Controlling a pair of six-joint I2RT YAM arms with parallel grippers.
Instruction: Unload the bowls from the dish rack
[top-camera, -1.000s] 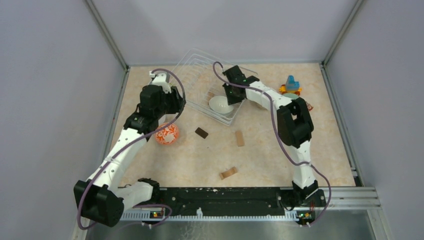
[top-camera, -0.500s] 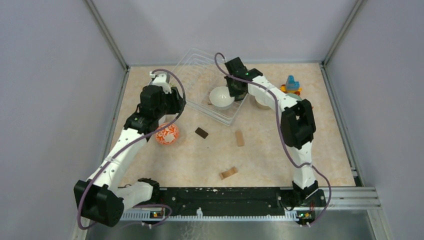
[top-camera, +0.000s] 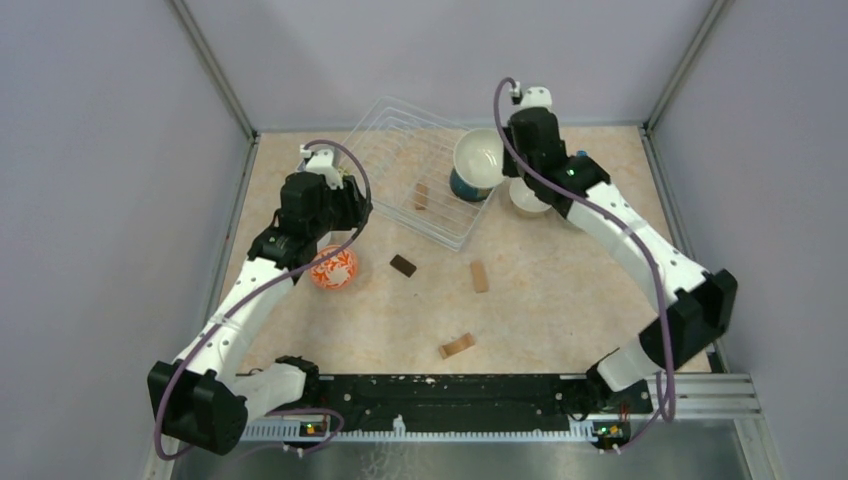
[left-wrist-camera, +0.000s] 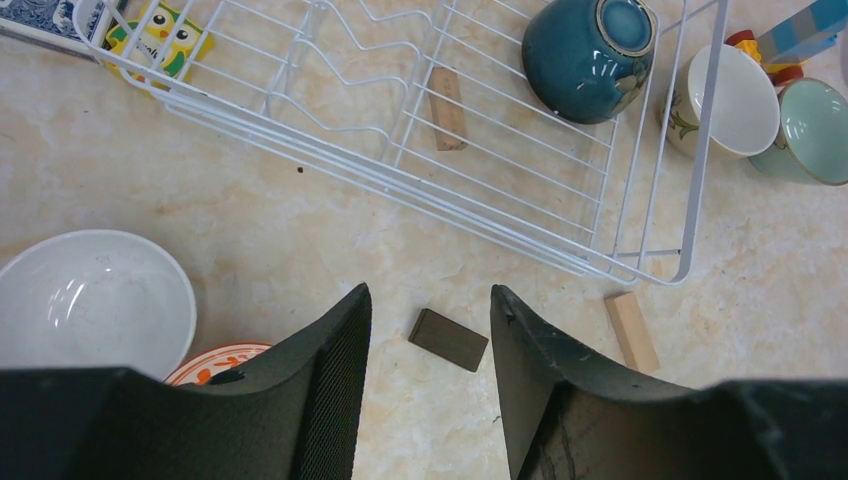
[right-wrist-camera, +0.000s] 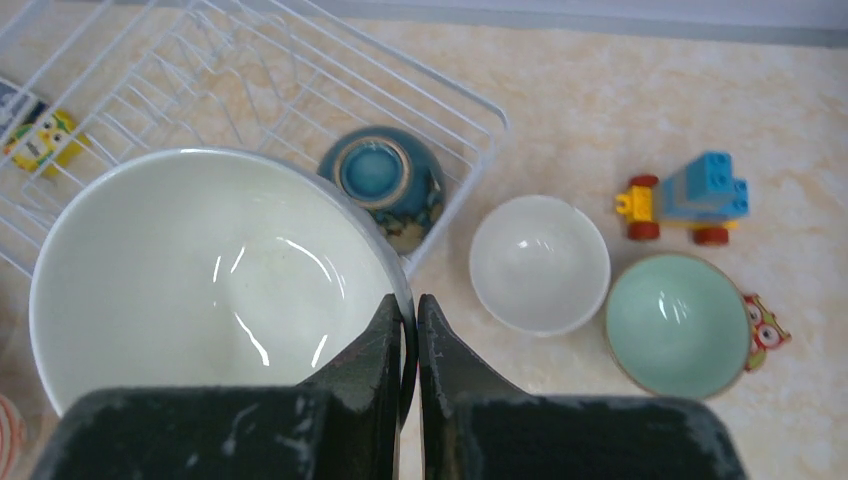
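Note:
My right gripper (right-wrist-camera: 410, 318) is shut on the rim of a white bowl (right-wrist-camera: 210, 270). It holds that bowl (top-camera: 478, 152) in the air over the right end of the wire dish rack (top-camera: 395, 130). Under it a dark blue bowl (right-wrist-camera: 385, 185) lies upside down in the rack's corner. A white bowl (right-wrist-camera: 540, 262) and a mint green bowl (right-wrist-camera: 678, 325) stand on the table right of the rack. My left gripper (left-wrist-camera: 428, 300) hangs open above the table, near the rack's left front edge. Another white bowl (left-wrist-camera: 90, 300) and an orange-patterned bowl (left-wrist-camera: 215, 360) sit beside it.
A dark brown block (left-wrist-camera: 448, 340) lies on the table below my left fingers. A wooden block (left-wrist-camera: 447, 108) lies inside the rack, and others (top-camera: 480, 277) (top-camera: 457, 346) lie on the table. A toy of coloured bricks (right-wrist-camera: 690, 195) and an owl card (right-wrist-camera: 765, 320) are at the back right.
My right gripper closed on the white bowl's rim and lifted it up and to the right out of the rack, uncovering the dark blue bowl. The left arm has stayed put.

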